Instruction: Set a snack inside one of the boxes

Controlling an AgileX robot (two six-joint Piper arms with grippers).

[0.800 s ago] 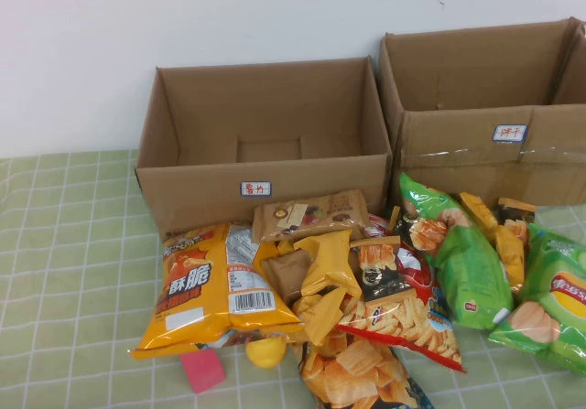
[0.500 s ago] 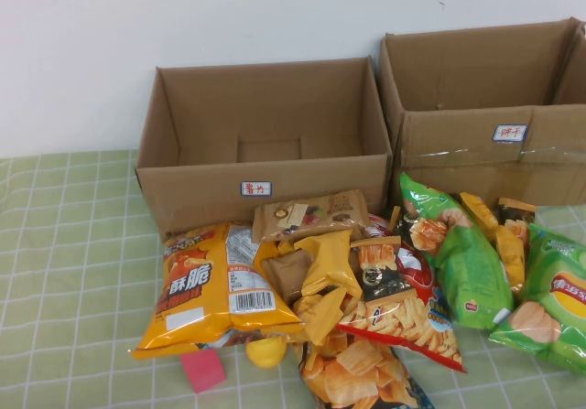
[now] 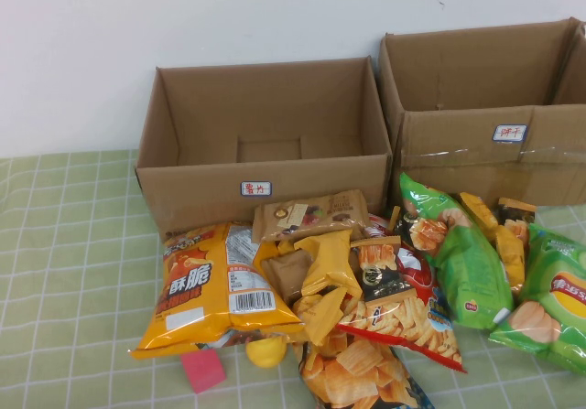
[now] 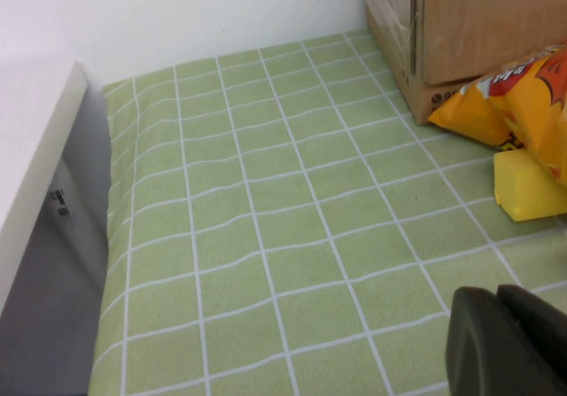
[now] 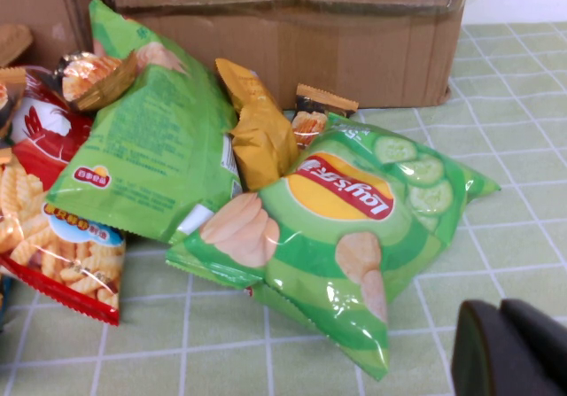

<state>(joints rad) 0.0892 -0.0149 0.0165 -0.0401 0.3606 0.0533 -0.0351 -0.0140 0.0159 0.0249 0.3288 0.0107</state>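
Right gripper (image 5: 509, 347) parked near surface's right edge, Lay's bag (image 5: 341, 236) just ahead, long axis slanting away; nearer arm judged right. Left gripper (image 4: 505, 343) near left edge, orange bag (image 4: 518, 104) ahead. Finger state of both: closed.

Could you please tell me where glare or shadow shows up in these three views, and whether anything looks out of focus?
High view: even light, soft shade inside the left box, glare on the tape across the right box. Right wrist view: shiny highlights on the green Lay's bag; the right pincer is a dark blurred shape at the corner. Left wrist view: flat light on the tablecloth; the left pincer is likewise blurred.
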